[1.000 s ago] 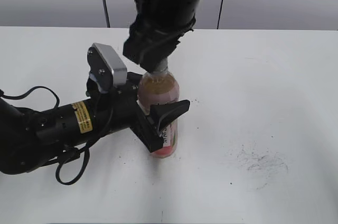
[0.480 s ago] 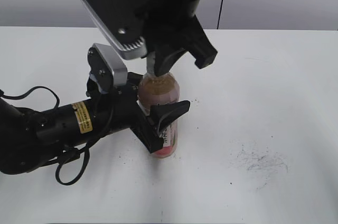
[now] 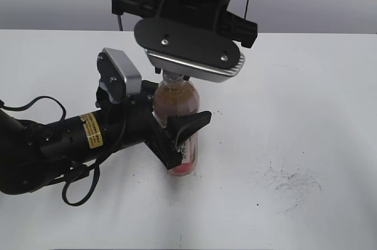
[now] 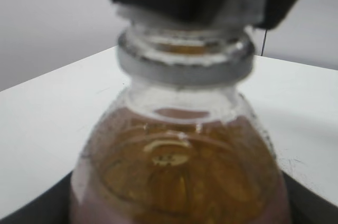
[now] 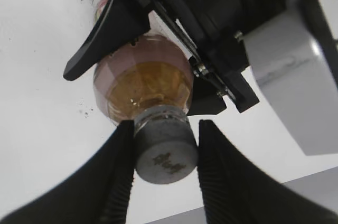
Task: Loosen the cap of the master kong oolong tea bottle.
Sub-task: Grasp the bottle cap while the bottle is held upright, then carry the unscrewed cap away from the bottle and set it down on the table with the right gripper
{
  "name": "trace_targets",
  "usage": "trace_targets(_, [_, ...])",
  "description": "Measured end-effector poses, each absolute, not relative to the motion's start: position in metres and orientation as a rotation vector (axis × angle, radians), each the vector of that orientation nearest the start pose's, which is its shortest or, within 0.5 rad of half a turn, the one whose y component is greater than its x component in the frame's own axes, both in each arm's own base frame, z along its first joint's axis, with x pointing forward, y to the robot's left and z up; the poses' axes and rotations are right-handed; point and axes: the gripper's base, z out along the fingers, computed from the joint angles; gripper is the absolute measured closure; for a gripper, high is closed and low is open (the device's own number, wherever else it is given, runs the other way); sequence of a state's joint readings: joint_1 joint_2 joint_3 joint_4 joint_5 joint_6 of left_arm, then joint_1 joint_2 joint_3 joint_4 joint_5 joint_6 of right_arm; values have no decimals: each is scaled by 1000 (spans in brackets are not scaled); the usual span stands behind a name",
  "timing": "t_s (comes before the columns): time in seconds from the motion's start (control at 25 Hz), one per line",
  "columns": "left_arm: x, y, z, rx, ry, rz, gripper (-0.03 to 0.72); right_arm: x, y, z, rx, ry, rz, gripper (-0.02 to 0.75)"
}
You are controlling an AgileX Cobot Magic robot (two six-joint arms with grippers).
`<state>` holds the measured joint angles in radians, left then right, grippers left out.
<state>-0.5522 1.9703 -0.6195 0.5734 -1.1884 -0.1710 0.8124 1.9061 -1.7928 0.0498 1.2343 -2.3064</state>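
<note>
Right wrist view shows the right gripper closed on the cap, its two ribbed black fingers pressed to either side of the grey, round top with a small dark mark. In the exterior view that grip is hidden: the right arm's flat black plate with a silver rim covers the cap and the top of the bottle neck. Below it, the bottle stands upright on the white table, near its middle. The left gripper clamps the bottle's body from the left side, one black finger crossing the front and covering much of the pink label. Left wrist view is blurred and close; only the clear, rounded shoulder, the amber tea and the neck ring can be made out, with dark fingers cutting off the top. Fine dark specks mark the table to the right.
</note>
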Motion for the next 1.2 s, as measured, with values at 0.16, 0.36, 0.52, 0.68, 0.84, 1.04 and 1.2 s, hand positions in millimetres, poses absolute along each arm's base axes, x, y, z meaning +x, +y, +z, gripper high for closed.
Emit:
trace_targets(0.16, [249, -207, 125, 902, 1509, -807, 246, 278, 299, 306, -2874, -53, -271, 465])
trace_targets(0.36, [249, -207, 125, 902, 1509, -807, 246, 278, 299, 307, -2875, -86, -282, 465])
trace_targets(0.52, [248, -207, 125, 902, 1509, -808, 246, 277, 297, 310, -2877, -144, -312, 465])
trace_targets(0.68, [248, -207, 125, 903, 1509, -809, 246, 275, 294, 320, -2859, -270, -374, 465])
trace_targets(0.84, [248, -207, 125, 903, 1509, -809, 246, 274, 295, 321, -2864, -259, -388, 465])
trace_targets(1.04, [248, -207, 125, 903, 1509, -809, 246, 284, 281, 326, -2836, 420, -434, 467])
trace_targets(1.2, [249, -207, 125, 900, 1510, -808, 246, 303, 258, 319, -2699, 980, -411, 467])
